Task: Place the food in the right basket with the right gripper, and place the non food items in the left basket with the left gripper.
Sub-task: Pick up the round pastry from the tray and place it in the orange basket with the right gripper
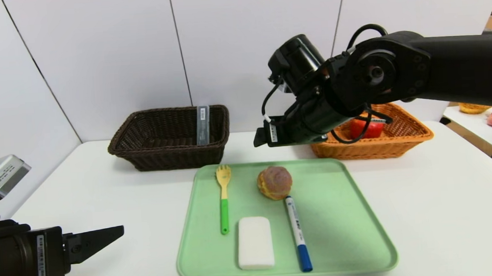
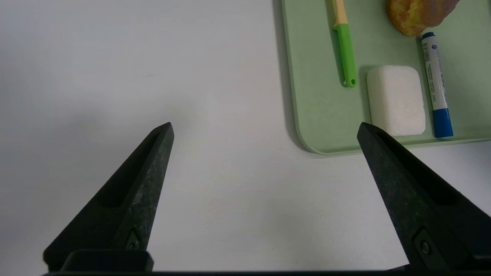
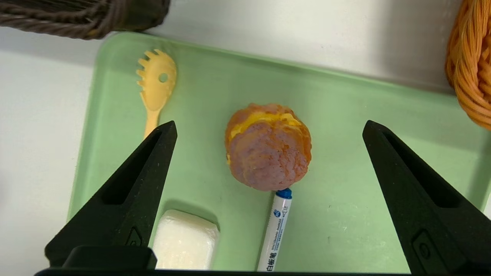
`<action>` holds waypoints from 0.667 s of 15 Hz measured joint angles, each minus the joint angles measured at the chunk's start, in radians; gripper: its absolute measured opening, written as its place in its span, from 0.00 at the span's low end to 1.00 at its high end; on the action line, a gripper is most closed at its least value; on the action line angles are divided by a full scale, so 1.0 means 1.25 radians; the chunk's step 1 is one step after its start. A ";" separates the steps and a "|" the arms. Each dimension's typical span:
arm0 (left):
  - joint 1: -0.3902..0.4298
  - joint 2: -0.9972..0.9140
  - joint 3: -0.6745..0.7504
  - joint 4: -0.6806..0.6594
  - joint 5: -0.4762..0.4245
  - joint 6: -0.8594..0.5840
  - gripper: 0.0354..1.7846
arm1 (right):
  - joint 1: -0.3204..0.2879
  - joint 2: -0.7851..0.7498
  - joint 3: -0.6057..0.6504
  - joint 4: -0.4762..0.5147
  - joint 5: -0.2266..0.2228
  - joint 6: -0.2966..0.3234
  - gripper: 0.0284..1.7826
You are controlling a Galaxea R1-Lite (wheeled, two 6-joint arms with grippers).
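A green tray [image 1: 345,217] holds a brown cream puff [image 1: 274,182], a yellow fork with a green handle [image 1: 223,199], a white soap bar [image 1: 255,242] and a blue-capped marker [image 1: 298,233]. My right gripper [image 1: 263,137] hangs above the tray's far edge, open and empty. In the right wrist view it [image 3: 269,124] straddles the puff [image 3: 268,147] from above, with the marker [image 3: 275,234] touching the puff. My left gripper [image 1: 107,238] is open and empty, low over the table left of the tray [image 2: 264,124]. The soap [image 2: 396,100] lies beyond its fingertips.
A dark brown basket [image 1: 166,158] at the back left holds a grey flat item [image 1: 203,124]. An orange basket [image 1: 370,149] at the back right holds a red item [image 1: 365,128], partly hidden by my right arm. White walls stand behind the table.
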 joint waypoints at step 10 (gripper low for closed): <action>0.000 -0.015 0.016 0.000 -0.003 0.002 0.94 | 0.005 0.089 0.001 0.038 0.000 0.078 0.95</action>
